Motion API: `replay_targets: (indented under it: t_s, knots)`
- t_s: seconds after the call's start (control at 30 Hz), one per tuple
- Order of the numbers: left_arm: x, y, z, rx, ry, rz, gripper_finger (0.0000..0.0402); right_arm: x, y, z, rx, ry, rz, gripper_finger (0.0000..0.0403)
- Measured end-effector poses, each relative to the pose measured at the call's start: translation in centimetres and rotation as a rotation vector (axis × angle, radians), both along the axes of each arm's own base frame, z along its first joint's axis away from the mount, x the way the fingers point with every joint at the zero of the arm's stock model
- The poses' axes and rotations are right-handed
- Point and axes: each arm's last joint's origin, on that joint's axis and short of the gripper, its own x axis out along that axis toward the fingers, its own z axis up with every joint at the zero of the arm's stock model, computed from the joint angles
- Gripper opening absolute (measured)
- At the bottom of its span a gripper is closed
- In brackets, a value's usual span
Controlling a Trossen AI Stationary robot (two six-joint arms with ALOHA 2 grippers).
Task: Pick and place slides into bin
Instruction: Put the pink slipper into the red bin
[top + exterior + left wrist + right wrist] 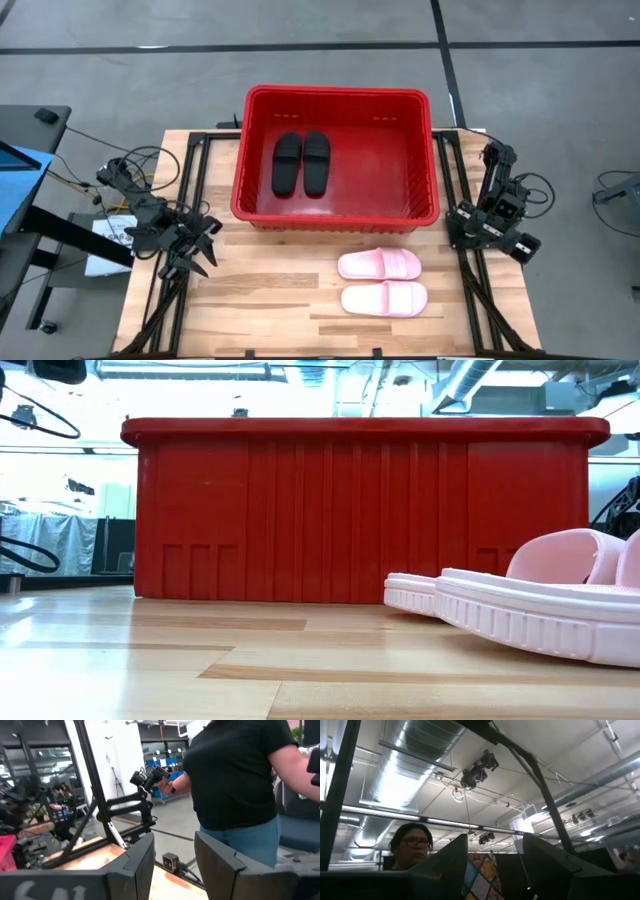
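Note:
The red bin (250, 150) stands at the table's far middle; its near wall fills the low view (350, 510). Two black slides (301, 163) lie side by side on its floor, at its left. Two pale pink slides (381, 281) lie soles down on the table in front of the bin's right half, and also show in the low view (540, 605). My left gripper (200, 245) is open and empty at the table's left edge; its fingers show in the left wrist view (172, 857). My right gripper (495, 855) is open and empty, folded at the table's right edge (490, 225).
Bare wooden table lies left of the pink slides and in front of the bin. A person in a black shirt (235, 770) stands beyond the table in the left wrist view. A person's head (412, 845) shows in the right wrist view. Cables lie off the table's left edge (120, 180).

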Motion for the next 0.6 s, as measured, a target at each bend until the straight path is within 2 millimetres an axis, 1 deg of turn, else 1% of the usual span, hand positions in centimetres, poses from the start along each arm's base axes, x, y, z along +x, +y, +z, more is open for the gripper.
replay_targets:
  t_s: [0.1,0.2,0.27,0.33,0.4,0.5,0.6]
  knots:
    - [0.1,0.1,0.0,-0.006,-0.001,0.03,0.0132,-0.1,-0.3,0.8,0.053,0.018,0.042,0.0182]
    - [0.1,0.1,0.0,-0.009,0.006,0.063,0.0132,-0.3,-0.8,2.2,0.045,-0.005,0.01,0.0182]
    - [0.2,0.2,0.0,-0.02,0.015,0.102,0.0132,-0.5,-1.1,3.5,0.006,-0.006,-0.02,0.0182]
    - [0.3,0.3,0.0,-0.025,0.018,0.129,0.0132,-0.6,-1.7,5.2,-0.035,0.028,-0.049,0.0182]
    - [0.3,0.3,0.0,-0.029,0.021,0.143,0.0132,-0.5,-2.0,6.9,-0.104,0.116,-0.104,0.0182]
    - [0.3,0.3,0.0,-0.044,0.036,0.151,0.0132,-0.2,-2.2,9.4,-0.218,0.295,-0.201,0.0182]
    - [0.3,0.3,-0.1,-0.071,0.065,0.144,0.0132,0.2,-1.8,11.7,-0.322,0.456,-0.244,0.0182]
